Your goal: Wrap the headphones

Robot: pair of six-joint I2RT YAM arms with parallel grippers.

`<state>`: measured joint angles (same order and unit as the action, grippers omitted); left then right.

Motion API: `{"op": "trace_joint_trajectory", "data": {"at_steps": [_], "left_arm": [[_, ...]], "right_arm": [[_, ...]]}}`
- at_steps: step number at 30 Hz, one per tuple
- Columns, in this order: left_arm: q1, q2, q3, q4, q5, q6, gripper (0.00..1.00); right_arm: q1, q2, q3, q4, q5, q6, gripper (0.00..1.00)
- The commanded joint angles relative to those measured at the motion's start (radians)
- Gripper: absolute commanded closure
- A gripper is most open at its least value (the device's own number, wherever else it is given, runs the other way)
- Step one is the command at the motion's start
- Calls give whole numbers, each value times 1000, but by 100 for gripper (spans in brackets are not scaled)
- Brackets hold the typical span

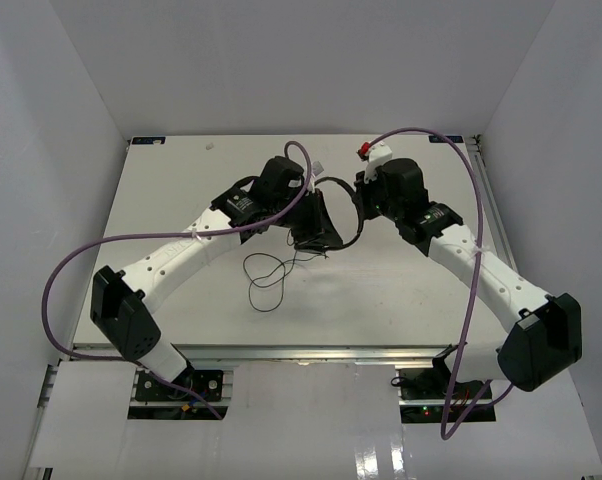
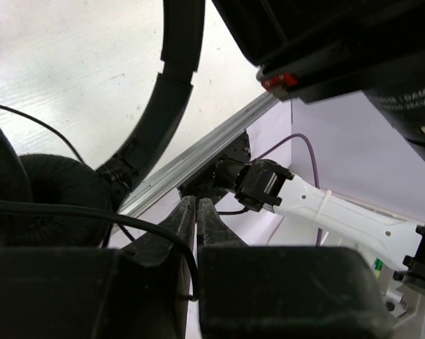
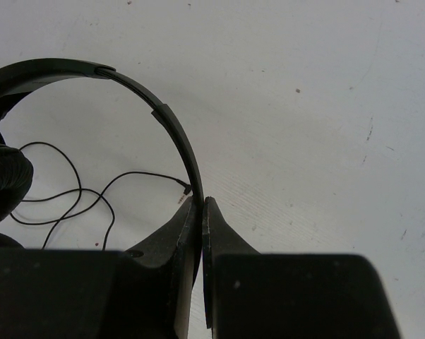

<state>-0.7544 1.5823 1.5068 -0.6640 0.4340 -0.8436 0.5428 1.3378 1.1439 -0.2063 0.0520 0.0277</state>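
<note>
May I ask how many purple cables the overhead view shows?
2. The left purple cable loops along the left arm to its wrist; the right purple cable arcs over the right arm down to its base. None seems hidden.

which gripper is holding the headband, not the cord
The right gripper: its jaws are pinched shut on the arched headband. The left gripper has only the thin cord between its jaws.

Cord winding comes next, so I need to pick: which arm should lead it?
Left. The cord runs between the near-shut jaws of the left gripper, while the right gripper is shut on the headband and looks better kept as the anchor.
</note>
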Motion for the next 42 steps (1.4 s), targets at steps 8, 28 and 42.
{"op": "trace_joint_trajectory", "data": {"at_steps": [8, 28, 42], "left_arm": [[-136, -150, -174, 281, -82, 24, 53], [-399, -300, -666, 907, -362, 464, 34], [-408, -404, -1029, 1261, -474, 605, 33]], "right_arm": [[-74, -81, 66, 57, -34, 88, 92], [-227, -190, 76, -35, -299, 324, 92], [-307, -237, 74, -38, -456, 374, 92]]}}
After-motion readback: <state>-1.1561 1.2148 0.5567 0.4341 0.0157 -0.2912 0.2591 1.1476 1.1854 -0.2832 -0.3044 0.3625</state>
